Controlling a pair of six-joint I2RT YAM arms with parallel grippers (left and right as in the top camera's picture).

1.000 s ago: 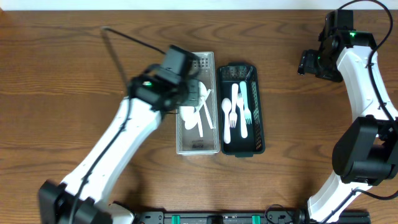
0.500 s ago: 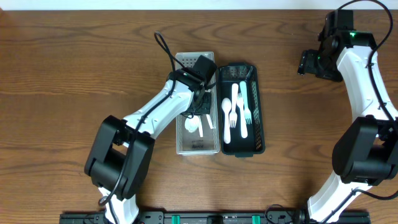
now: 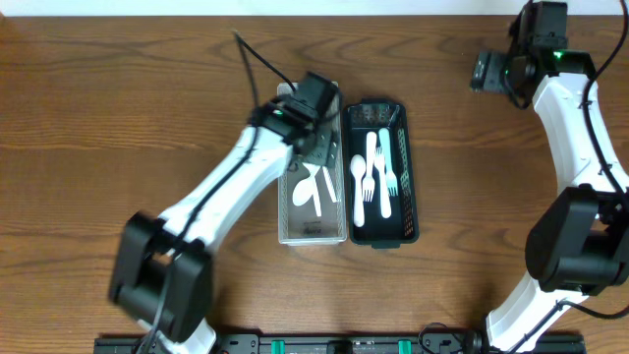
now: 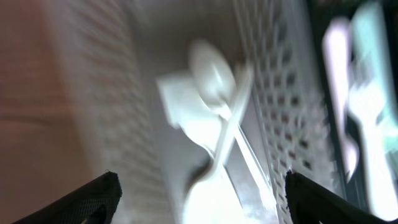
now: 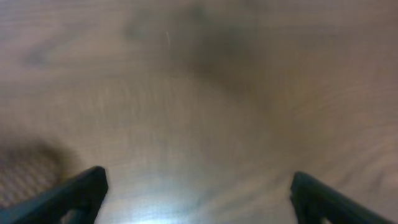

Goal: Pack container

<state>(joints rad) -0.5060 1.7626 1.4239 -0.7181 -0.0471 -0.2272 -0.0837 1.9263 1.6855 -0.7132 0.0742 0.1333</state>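
The packing looks close to done. No loose cutlery lies on the tabletop (image 3: 118, 118) in the overhead view; everything that shows is already inside one of two long perforated trays standing side by side at the middle. The white tray (image 3: 313, 234), on the left, holds a few white plastic spoons (image 3: 313, 187) lying crossed over one another near its middle. The black tray (image 3: 410, 197), touching it on the right, holds white forks (image 3: 360, 187) laid lengthwise, with one pale blue-green piece among them.

The left pincer (image 4: 208, 198) hangs over the upper half of the white tray, its tips wide apart and nothing between them. Its wrist view is smeared, so the squarish white piece beside the spoon bowl cannot be identified.

The right pincer (image 5: 200, 199) is well apart from both trays, over bare wood at the far right corner, also spread open and empty.

What remains, as I judge it, is at most clearing the left arm away from the tray.
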